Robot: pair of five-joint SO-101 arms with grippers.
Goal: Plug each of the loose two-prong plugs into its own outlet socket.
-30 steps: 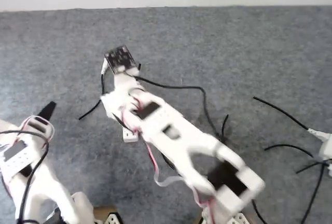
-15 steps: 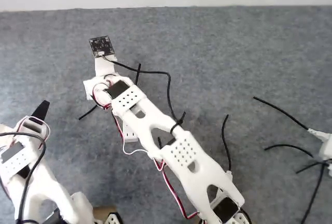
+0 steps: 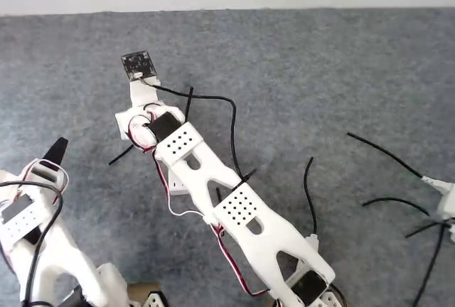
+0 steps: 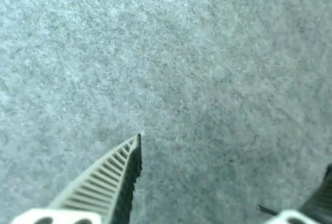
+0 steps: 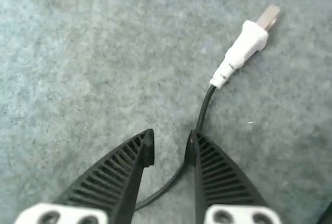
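Observation:
A white two-prong plug [image 5: 243,47] lies flat on the grey carpet with its metal prongs pointing away from my right gripper [image 5: 168,142]. Its black cable [image 5: 203,109] runs back under the right gripper's fingers, which hover just short of the plug, open by a narrow gap and holding nothing. From above, my right arm [image 3: 213,179] stretches diagonally toward the far left. My left gripper [image 4: 233,154] is wide open over bare carpet, and its black fingertip [image 3: 57,151] sits at the near left.
A small white piece [image 3: 178,183] pokes out from under the right arm. Another white piece [image 3: 445,197] sits at the right edge among loose black cables [image 3: 384,152]. One more black cable [image 3: 308,186] lies in the middle.
Over the last second my right arm stretched out, carrying its wrist to the left and farther away. In the last half second it barely shifted. My left arm stayed put.

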